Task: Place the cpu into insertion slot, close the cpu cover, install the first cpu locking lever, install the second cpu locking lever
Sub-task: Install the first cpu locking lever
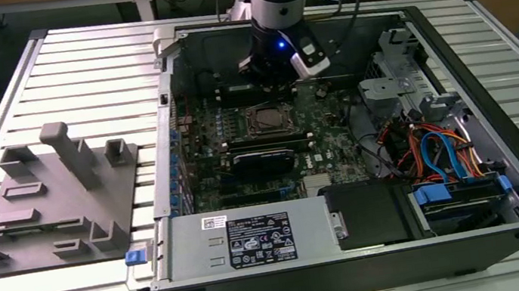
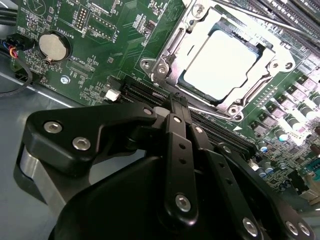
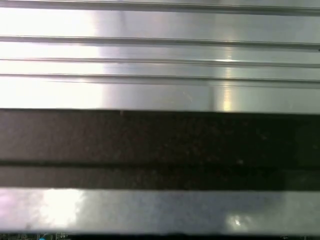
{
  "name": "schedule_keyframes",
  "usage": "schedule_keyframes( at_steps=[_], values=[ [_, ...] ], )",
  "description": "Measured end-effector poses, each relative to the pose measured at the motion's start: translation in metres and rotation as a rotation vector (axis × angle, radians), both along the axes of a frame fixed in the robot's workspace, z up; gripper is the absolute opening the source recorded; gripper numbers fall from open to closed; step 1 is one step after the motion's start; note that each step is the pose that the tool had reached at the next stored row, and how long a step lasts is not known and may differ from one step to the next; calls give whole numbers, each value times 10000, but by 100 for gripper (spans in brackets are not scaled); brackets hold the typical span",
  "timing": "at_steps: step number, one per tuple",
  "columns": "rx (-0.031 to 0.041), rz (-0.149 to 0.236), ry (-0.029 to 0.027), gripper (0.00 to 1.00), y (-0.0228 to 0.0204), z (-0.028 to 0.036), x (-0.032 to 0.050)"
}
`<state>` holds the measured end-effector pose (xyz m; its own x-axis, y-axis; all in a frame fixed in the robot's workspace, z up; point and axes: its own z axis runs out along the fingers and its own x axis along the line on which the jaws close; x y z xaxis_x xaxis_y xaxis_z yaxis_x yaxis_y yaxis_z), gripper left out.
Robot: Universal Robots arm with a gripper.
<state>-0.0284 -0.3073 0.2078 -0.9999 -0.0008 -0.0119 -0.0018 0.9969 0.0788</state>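
The cpu (image 2: pixel 220 62), a flat square chip with a dull silver top, lies in the insertion slot on the green motherboard. It also shows as a small grey square, the cpu (image 1: pixel 267 120), in the exterior view. The cpu cover (image 2: pixel 170 47), a thin silvery frame, lies flat around it. A thin lever rod (image 2: pixel 252 12) runs along the socket's far side. My gripper (image 2: pixel 176 102) hovers beside the socket, a short way off its edge, shut with nothing between its black fingers. In the exterior view my gripper (image 1: pixel 268 75) hangs inside the case, just behind the socket.
The open computer case (image 1: pixel 500 119) lies on a slatted metal table. A black heatsink block (image 1: pixel 264 161) sits in front of the socket, the power supply (image 1: pixel 252 239) at the near wall, cables (image 1: pixel 439 154) on the exterior view's right. A grey fixture (image 1: pixel 53 197) stands on the left.
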Motion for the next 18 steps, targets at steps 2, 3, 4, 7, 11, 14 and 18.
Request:
schedule_keyframes(
  at_steps=[2, 3, 4, 7, 11, 14, 18],
  values=[
    [0, 0, 0, 11, -6, 0, 0],
    [0, -1, 0, 11, -8, -1, 0],
    [0, -1, 0, 11, -11, 0, 0],
    [-1, -1, 1, 11, -12, 0, 1],
    [-3, 1, 0, 11, -13, 0, 4],
    [-15, 0, 1, 11, -13, -2, 10],
    [-67, -1, -1, 11, -12, -6, 14]
  ],
)
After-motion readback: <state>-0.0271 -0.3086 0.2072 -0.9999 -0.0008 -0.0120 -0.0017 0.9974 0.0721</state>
